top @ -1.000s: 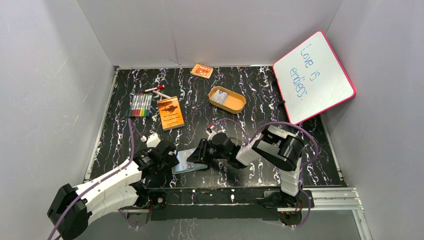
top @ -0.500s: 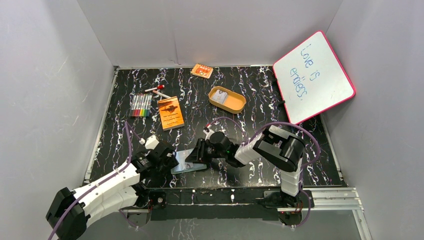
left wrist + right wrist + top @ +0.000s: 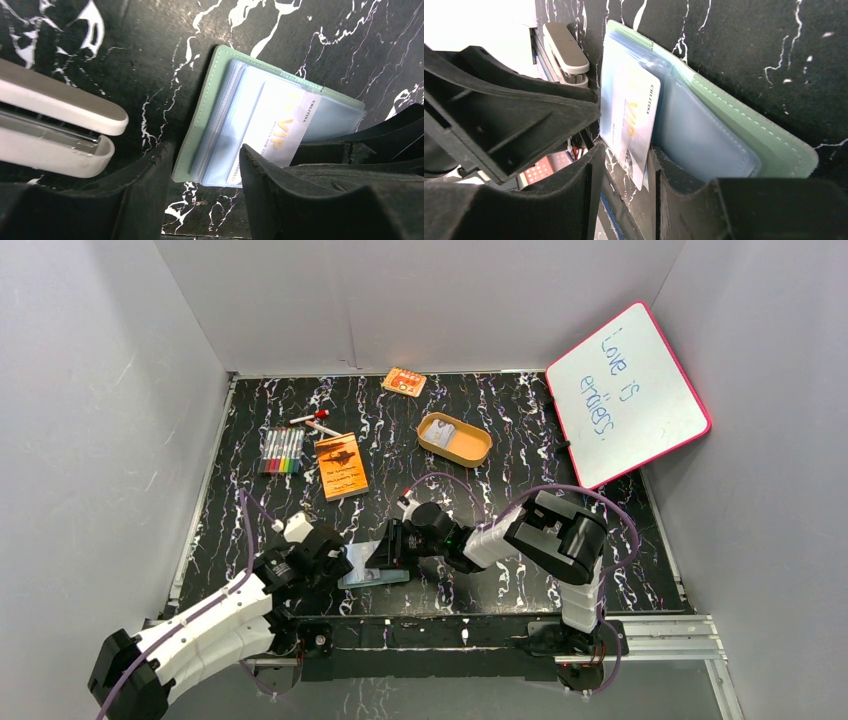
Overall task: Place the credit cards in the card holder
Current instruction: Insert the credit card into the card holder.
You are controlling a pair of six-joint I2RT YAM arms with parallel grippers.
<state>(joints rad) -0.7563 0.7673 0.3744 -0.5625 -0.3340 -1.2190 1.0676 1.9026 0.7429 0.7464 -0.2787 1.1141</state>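
The green card holder [image 3: 372, 568] lies open on the black table near the front edge, clear pockets up. It shows in the left wrist view [image 3: 205, 100] and the right wrist view [image 3: 744, 135]. A pale credit card [image 3: 280, 131] with gold lettering sits partly inside a pocket. My left gripper [image 3: 206, 170] is open, its fingers either side of the holder's near corner. My right gripper [image 3: 624, 175] is open, with the card's [image 3: 631, 117] free corner between its fingers. Both grippers [image 3: 328, 560] [image 3: 390, 546] meet at the holder. Another pale card [image 3: 441, 430] lies in the tan tray.
The tan oval tray [image 3: 468, 448] stands mid-table. An orange booklet [image 3: 341, 466], a marker set [image 3: 281, 450] and a loose pen [image 3: 312, 422] lie at the left. An orange packet [image 3: 403, 381] is at the back. A pink-framed whiteboard [image 3: 625, 392] leans at the right.
Both grippers and the card holder have shifted a little to the left and toward the front edge. The card stays partly in the pocket.
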